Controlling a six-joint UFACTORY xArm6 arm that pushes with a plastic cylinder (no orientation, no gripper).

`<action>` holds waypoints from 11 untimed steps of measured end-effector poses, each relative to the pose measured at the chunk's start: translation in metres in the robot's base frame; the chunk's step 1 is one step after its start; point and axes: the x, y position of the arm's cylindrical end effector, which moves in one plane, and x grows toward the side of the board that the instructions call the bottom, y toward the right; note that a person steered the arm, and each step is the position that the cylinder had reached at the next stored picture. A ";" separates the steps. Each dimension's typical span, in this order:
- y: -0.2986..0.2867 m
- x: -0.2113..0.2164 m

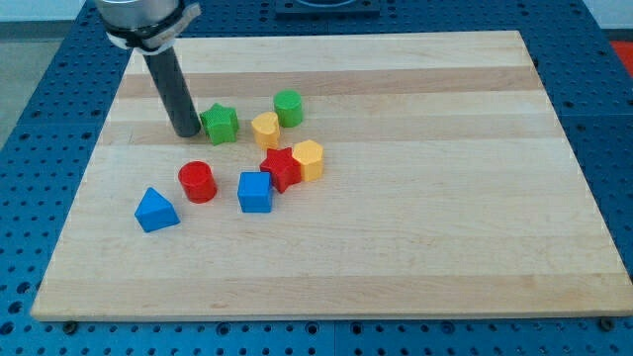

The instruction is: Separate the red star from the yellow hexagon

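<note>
The red star [280, 166] lies near the board's middle, touching the yellow hexagon [309, 159] on its right side. A blue cube [255, 192] touches the star's lower left. My tip [187, 133] rests on the board at the upper left, just left of the green star [220, 124], well away from the red star and up-left of it.
A yellow heart [265, 130] and a green cylinder [289, 107] sit above the red star. A red cylinder [198, 182] and a blue triangular block [156, 210] lie to the lower left. All are on the wooden board [445, 198], which lies on a blue perforated table.
</note>
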 end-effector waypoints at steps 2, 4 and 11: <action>0.026 -0.001; 0.015 0.022; 0.177 0.114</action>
